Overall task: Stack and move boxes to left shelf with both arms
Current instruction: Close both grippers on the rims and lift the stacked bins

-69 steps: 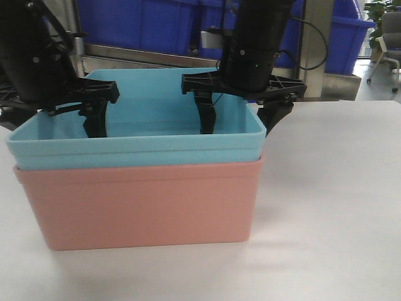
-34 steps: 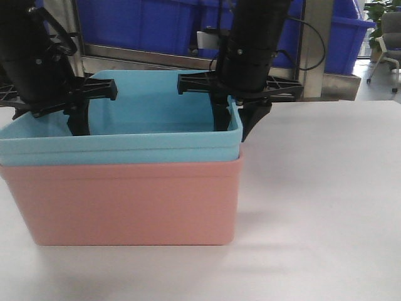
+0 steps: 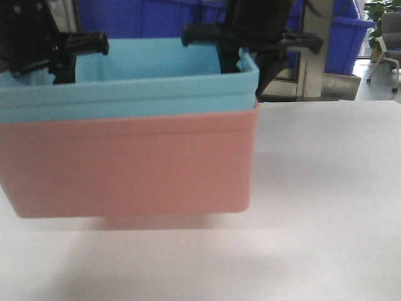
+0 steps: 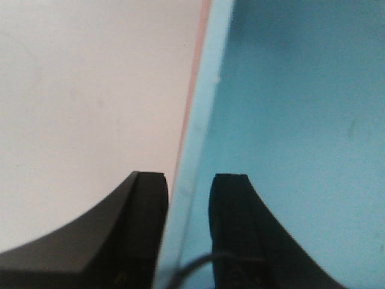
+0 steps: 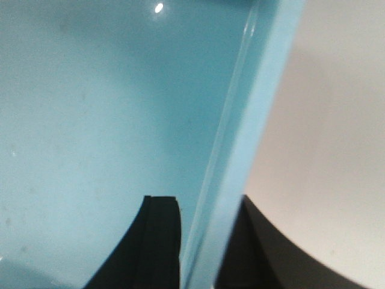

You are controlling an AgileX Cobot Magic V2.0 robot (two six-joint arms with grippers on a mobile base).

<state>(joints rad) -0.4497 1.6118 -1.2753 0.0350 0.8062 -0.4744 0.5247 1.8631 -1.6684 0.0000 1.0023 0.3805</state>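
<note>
The left hand [image 4: 189, 180] and right hand [image 5: 207, 205] pinch tight.

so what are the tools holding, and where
The light blue plastic bin nested in the salmon-pink plastic bin: left tool clamps its left side wall, right tool its right wall.

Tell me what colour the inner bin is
The inner bin is light sky-blue, clearest in the front view.
</note>
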